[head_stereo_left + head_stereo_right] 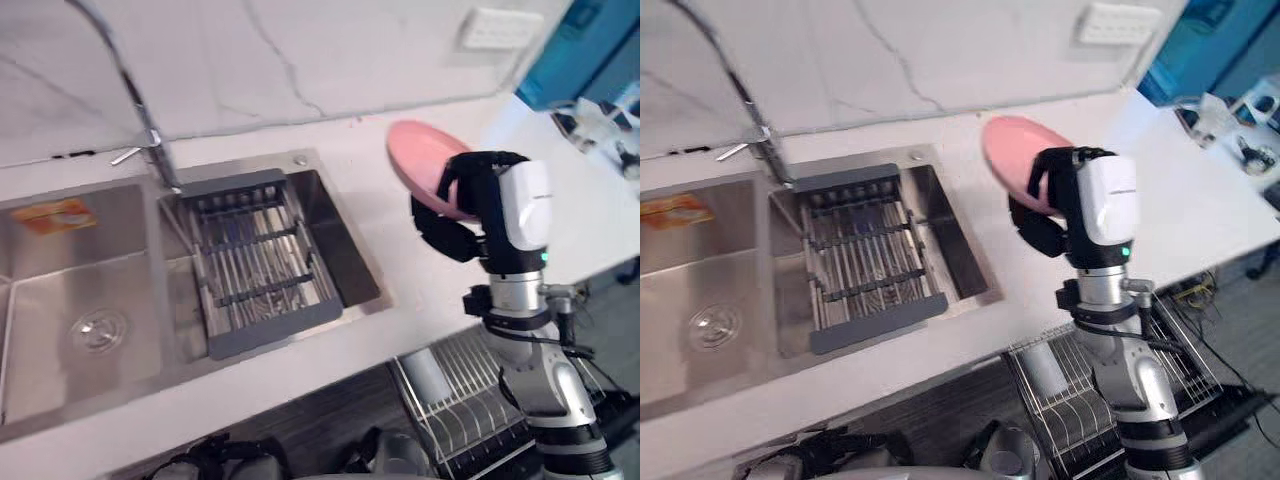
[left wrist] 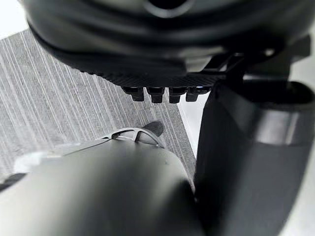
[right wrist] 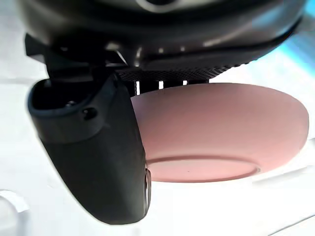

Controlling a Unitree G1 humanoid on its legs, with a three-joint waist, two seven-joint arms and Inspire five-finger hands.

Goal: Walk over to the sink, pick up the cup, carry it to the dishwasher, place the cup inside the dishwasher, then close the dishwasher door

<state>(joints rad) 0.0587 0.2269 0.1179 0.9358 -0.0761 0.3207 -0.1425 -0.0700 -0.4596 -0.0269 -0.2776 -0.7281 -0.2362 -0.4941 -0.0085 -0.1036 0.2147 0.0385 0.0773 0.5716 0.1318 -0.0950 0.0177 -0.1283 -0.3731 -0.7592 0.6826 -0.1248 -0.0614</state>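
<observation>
Beside sink, robot hand raised, clasping pink bowl

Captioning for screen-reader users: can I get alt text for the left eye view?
The robot's right hand grips a tilted pink bowl above a white countertop, to the right of a steel double sink with a dark drain rack across its right basin. A dishwasher's wire rack shows below the counter's edge.

A long white countertop runs left to right. Set into its left part is a stainless-steel sink with 2 basins. A dark grey slatted drying rack spans the right basin. A curved chrome tap stands at the sink's far edge.
</observation>
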